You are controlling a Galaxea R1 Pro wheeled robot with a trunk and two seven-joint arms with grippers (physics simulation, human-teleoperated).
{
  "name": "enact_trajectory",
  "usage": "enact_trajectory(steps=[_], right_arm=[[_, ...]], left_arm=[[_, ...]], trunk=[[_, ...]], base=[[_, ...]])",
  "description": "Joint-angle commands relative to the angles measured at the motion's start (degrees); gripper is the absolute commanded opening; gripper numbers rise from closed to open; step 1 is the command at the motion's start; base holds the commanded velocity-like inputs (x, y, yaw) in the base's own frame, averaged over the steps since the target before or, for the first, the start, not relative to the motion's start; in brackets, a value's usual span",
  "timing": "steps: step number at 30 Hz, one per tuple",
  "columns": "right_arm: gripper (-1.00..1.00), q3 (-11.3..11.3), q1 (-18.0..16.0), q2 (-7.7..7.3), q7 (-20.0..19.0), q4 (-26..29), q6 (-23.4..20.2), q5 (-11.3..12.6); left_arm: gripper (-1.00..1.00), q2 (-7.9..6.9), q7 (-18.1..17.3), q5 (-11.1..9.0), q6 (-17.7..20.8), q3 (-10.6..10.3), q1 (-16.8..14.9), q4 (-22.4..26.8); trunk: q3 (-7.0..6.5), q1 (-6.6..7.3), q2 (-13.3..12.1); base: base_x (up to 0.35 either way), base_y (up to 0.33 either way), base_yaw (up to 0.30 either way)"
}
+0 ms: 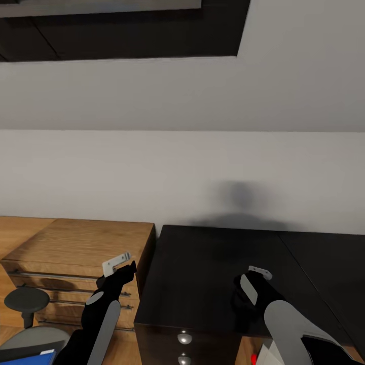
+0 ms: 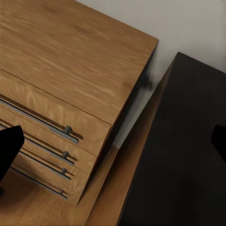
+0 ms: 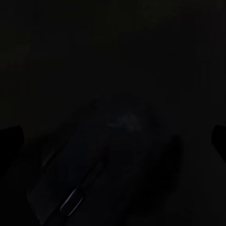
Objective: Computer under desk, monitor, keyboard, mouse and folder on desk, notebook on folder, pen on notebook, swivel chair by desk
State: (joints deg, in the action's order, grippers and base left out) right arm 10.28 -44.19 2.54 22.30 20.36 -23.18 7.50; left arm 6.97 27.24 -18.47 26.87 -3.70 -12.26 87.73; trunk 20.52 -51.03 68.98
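Note:
The desk point(image 1: 213, 274) has a glossy black top with a black computer mouse on it, and round silver knobs point(image 1: 184, 337) on its front. My right gripper point(image 1: 255, 278) hovers low over the desktop, open and empty; in the right wrist view its dark fingertips point(image 3: 10, 141) frame the black surface. My left gripper point(image 1: 119, 267) hangs open and empty over the gap between the desk point(image 2: 188, 155) and a wooden chest. The swivel chair point(image 1: 30, 335) shows its grey seat and a black armrest at the lower left, with the blue folder point(image 1: 31, 358) lying on it.
A wooden chest of drawers point(image 1: 76, 253) with bar handles stands left of the desk, against the white wall point(image 1: 182, 167). A narrow strip of wooden floor point(image 2: 113, 188) separates them. A pale object with a red spot point(image 1: 264, 356) peeks out below the desk front by my right arm.

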Motion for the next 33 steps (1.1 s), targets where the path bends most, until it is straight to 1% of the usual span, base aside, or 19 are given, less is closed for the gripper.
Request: enact_trajectory(steps=[1,5,16,24,29,33], right_arm=[[1.0,-0.1,0.0,0.01,0.4,0.1,-0.2,0.6],[1.0,-0.1,0.0,0.01,0.4,0.1,-0.1,0.6],[1.0,-0.2,0.0,0.09,0.4,0.2,-0.1,0.5],[1.0,-0.3,0.0,0.17,1.3,0.2,-0.1,0.5],[1.0,-0.3,0.0,0.18,1.5,0.2,-0.1,0.5],[1.0,-0.3,0.0,0.19,1.6,0.3,-0.1,0.5]], left_arm=[[1.0,-0.01,0.5,-0.6,0.1,-0.1,0.0,0.1],[1.0,0.01,0.5,-0.6,0.1,-0.1,0.0,0.1],[1.0,0.04,0.5,-0.6,0.1,-0.1,0.0,0.1],[1.0,0.04,0.5,-0.6,0.1,-0.1,0.0,0.1],[1.0,0.04,0.5,-0.6,0.1,-0.1,0.0,0.1],[1.0,0.06,0.5,-0.6,0.1,-0.1,0.0,0.1]], trunk=[[0.26,-0.23,0.5],[0.97,-1.11,2.1],[0.97,-1.11,2.1],[0.97,-1.11,2.1],[1.87,-2.21,4.1],[1.87,-2.21,4.1]], base=[[0.0,0.0,0.0],[0.0,0.0,0.0],[0.0,0.0,0.0],[0.0,0.0,0.0],[0.0,0.0,0.0],[0.0,0.0,0.0]])
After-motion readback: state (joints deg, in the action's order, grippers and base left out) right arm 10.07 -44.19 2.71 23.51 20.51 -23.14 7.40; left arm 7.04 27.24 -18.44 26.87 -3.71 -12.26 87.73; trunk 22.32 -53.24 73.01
